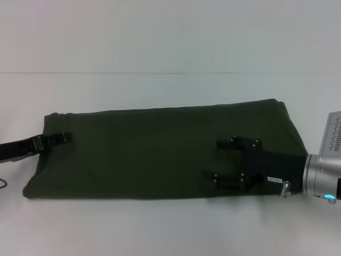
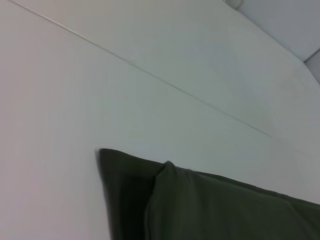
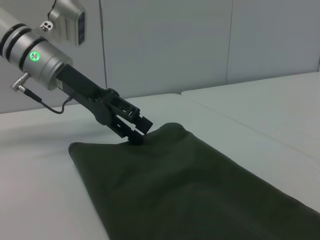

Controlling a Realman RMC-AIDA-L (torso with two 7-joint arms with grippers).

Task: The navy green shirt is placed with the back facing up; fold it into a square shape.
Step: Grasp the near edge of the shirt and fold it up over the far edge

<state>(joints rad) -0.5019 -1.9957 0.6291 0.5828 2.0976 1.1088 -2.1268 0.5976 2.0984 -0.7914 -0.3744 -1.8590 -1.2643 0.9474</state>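
Note:
The navy green shirt [image 1: 154, 152] lies on the white table as a long dark band running left to right, plain side up. My left gripper [image 1: 65, 137] is at the band's left end, open over the cloth edge; in the right wrist view the left gripper [image 3: 137, 132] is over the shirt [image 3: 200, 185], and the cloth humps up just beside it. My right gripper [image 1: 219, 161] is over the right part of the shirt, near the front edge, open, with its fingers [image 1: 226, 143] spread wide and nothing between them. The left wrist view shows only a shirt corner [image 2: 200, 205].
The white table [image 1: 170, 224] extends on all sides of the shirt, with a thin seam line [image 1: 160, 73] across it behind the cloth. A pale wall stands at the back. A thin cable [image 1: 3, 183] hangs by the left arm.

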